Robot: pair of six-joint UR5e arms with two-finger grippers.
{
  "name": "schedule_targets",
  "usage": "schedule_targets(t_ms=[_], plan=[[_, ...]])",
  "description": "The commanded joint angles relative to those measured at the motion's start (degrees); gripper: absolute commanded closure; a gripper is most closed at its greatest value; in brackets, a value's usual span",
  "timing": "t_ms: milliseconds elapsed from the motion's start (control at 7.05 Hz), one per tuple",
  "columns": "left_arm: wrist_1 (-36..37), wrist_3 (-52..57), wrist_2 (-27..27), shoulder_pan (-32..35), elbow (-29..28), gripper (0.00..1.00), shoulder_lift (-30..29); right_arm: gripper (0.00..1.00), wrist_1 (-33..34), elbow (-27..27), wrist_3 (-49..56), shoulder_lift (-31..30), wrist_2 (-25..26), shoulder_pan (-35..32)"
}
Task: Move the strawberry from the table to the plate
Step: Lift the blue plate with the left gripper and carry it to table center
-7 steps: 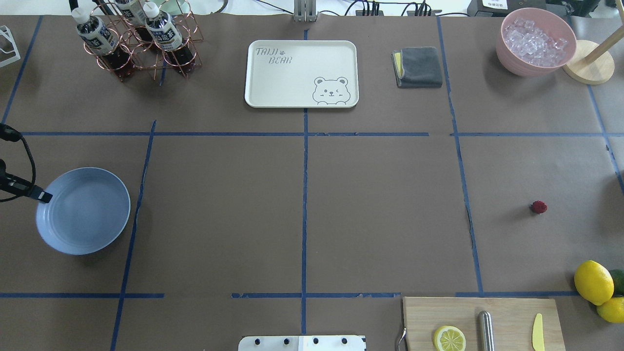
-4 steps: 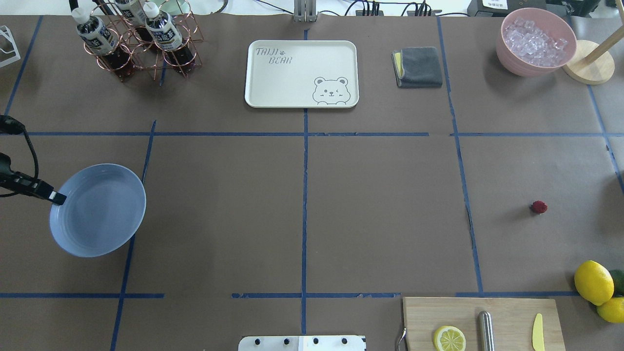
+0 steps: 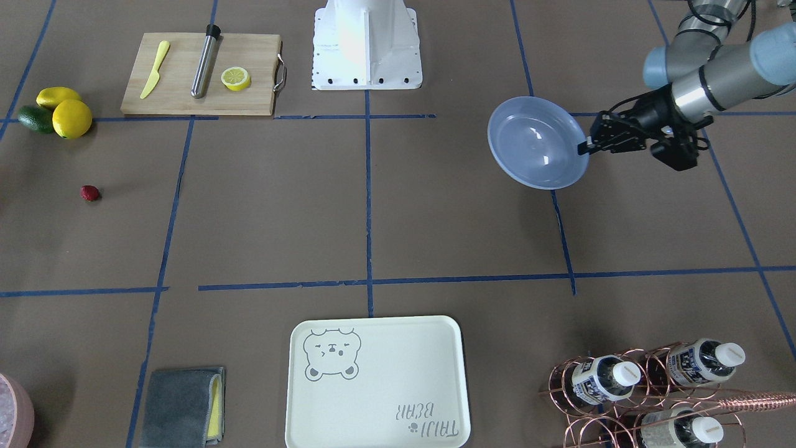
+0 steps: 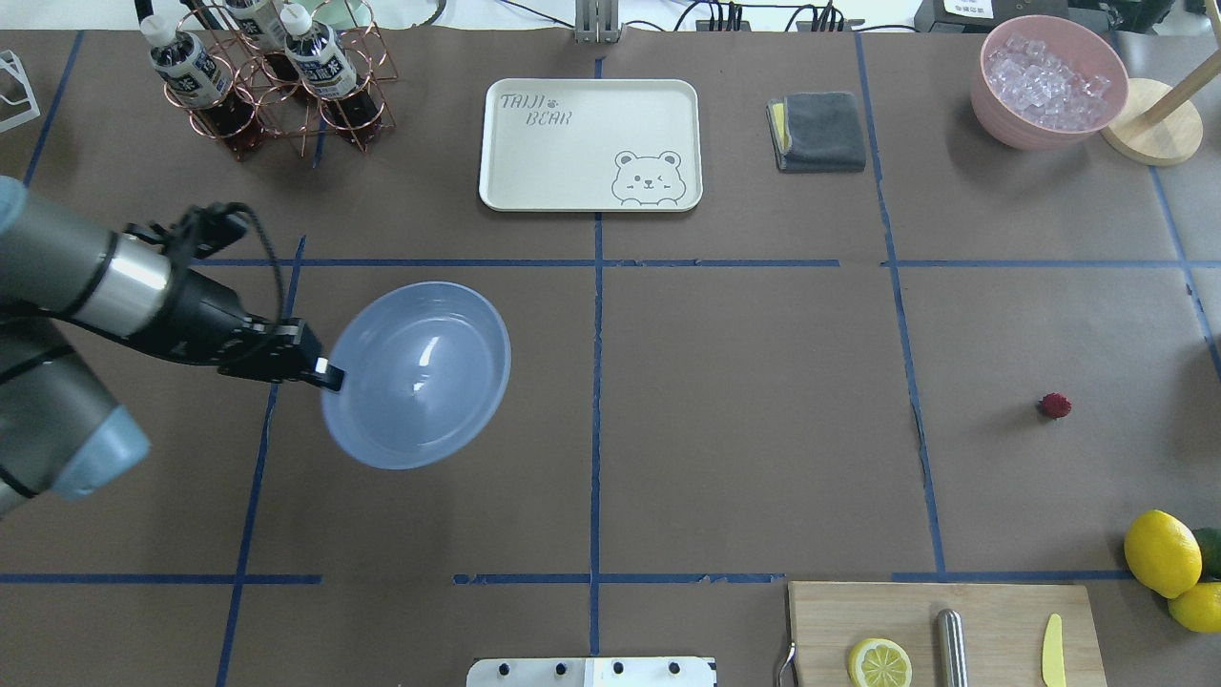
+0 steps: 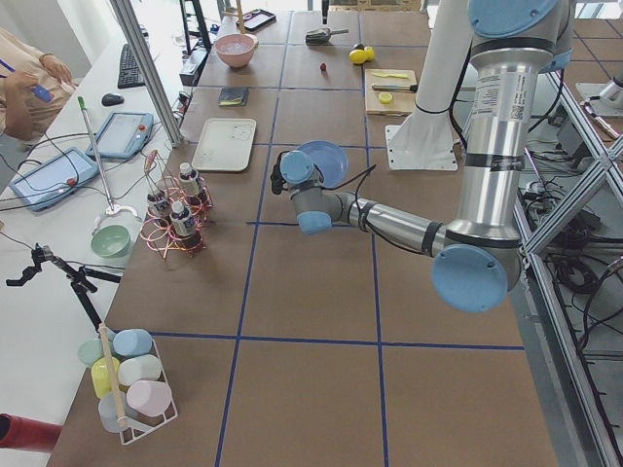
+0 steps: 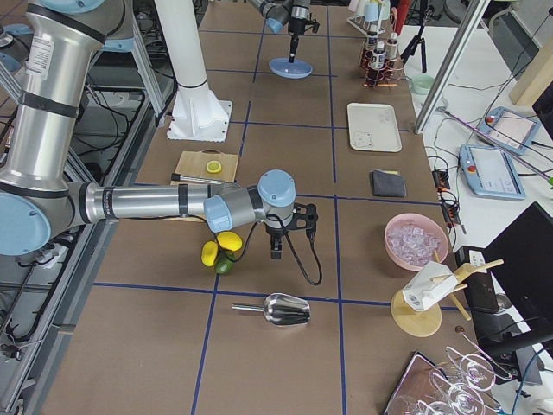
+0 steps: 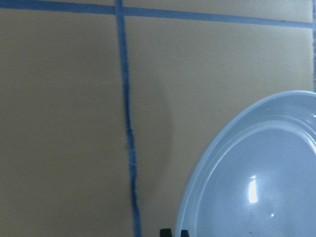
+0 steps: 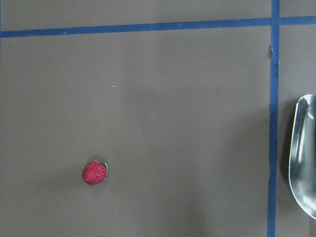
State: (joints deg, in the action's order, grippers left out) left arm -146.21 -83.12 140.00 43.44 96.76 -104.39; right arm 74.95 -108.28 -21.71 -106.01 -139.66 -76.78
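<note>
The left hand [image 4: 329, 374] grips the plate [image 4: 420, 382] rim. The strawberry [image 4: 1054, 405] lies on the worktop [image 4: 744, 429], well apart. Whether the right hand [image 6: 275, 251] is clenched or released cannot be told.

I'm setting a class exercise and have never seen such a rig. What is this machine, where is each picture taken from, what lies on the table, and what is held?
It is a robot with two arms, each ending in a two-finger claw, at a brown paper-covered table gridded with blue tape. Two pictures look down from above, two along the table from its ends, two from cameras on the wrists. The left claw grips a round glossy pale blue plate by its rim. A tiny dark red strawberry lies on the table, with yellow lemons and a wooden cutting board nearby. The right claw shows only side-on; open or shut is unclear.
</note>
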Motion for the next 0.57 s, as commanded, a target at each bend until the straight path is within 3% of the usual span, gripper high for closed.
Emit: schedule_targets(t_ms=[0, 426], plan=[[-0.13, -10.72, -8.65, -9.39, -4.80, 1.00, -10.80, 0.00, -0.07, 0.00, 0.00, 0.28, 0.00, 0.05], [0.84, -10.31, -16.41, -12.24, -10.60, 1.00, -12.93, 0.00, -0.16, -0.26, -0.09, 0.37, -0.26, 0.05]])
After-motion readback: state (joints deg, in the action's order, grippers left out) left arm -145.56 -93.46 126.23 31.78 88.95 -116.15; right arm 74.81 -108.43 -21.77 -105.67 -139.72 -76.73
